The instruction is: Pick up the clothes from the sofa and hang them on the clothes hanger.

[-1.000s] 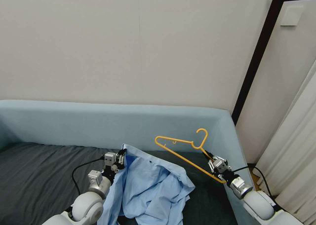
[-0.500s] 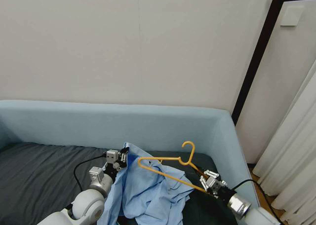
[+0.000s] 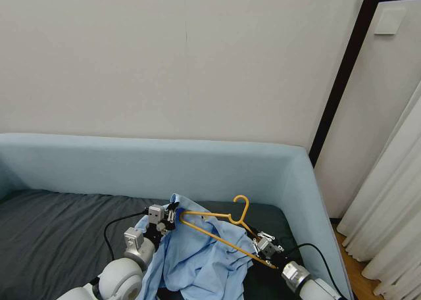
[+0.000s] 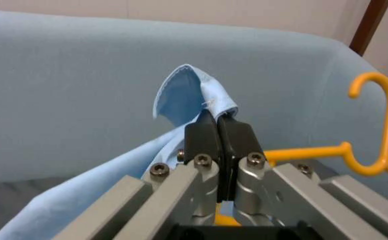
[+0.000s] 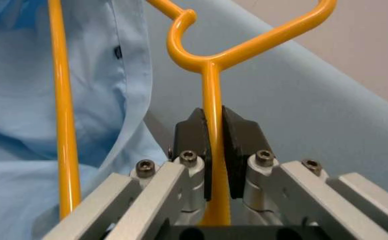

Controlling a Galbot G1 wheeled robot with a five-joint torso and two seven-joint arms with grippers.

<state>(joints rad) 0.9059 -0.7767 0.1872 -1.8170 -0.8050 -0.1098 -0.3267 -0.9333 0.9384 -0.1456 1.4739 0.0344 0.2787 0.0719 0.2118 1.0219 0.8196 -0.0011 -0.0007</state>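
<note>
The hanger (image 3: 217, 224) had moved left, onto the shirt (image 3: 197, 264). At 6 o'clock on the sofa (image 3: 79, 165), the left end effector (image 3: 172, 214) pinched the shirt's collar and the right end effector (image 3: 262, 239) gripped the hanger. Next, I think, the hanger's arm had to slip inside the collar.

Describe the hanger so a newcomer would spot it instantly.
Start near the middle of the pale blue sofa, where a light blue shirt is heaped on the dark seat. Over that shirt is the hanger, gripped by the right claw. It is the only bright orange item: a thin triangular frame with a hook.
</note>
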